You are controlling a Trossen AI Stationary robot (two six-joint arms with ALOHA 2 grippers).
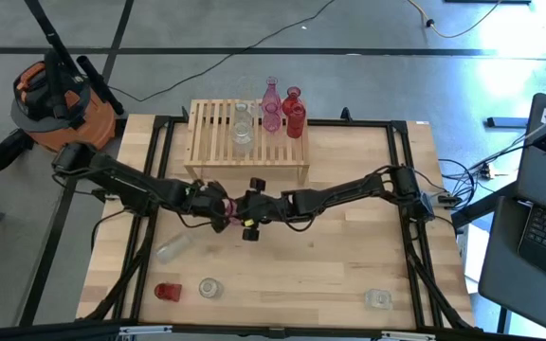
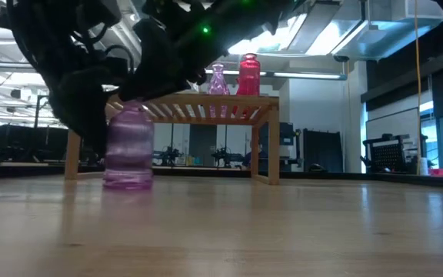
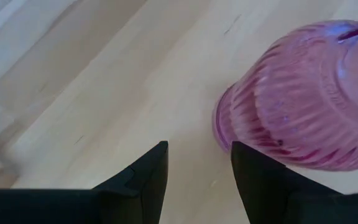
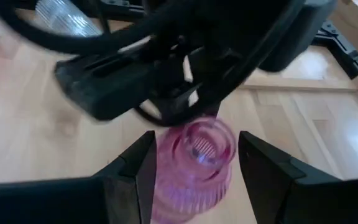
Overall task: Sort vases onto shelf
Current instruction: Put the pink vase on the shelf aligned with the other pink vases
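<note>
A pink ribbed glass vase point(image 4: 194, 165) stands upright at the table's middle point(image 2: 129, 146), in front of the shelf point(image 1: 247, 142). My right gripper point(image 4: 194, 134) reaches in from the table's right and is part open above it. My left gripper point(image 3: 199, 146) comes from the left and is open, with nothing between its fingers; the pink vase point(image 3: 297, 99) is just beside one finger. On the shelf's slatted top stand two clear vases point(image 1: 243, 128), two pink vases point(image 1: 271, 104) and two red vases point(image 1: 294, 112). My right gripper does not hold the pink vase's ribbed body point(image 4: 166, 171) between its two fingers. The fingers slant down at it from the table's right. The vase stays upright, and in the low view its base point(image 2: 128, 183) is on the table. My left gripper has one finger point(image 3: 253, 177) right against the vase's outline; whether it touches the vase I cannot tell.
On the near part of the table are a clear vase lying on its side point(image 1: 171, 248), a squat red vase point(image 1: 167, 292), a clear vase point(image 1: 209, 287) and another clear vase point(image 1: 379, 299) at the near right. The two arms cross close together at mid-table.
</note>
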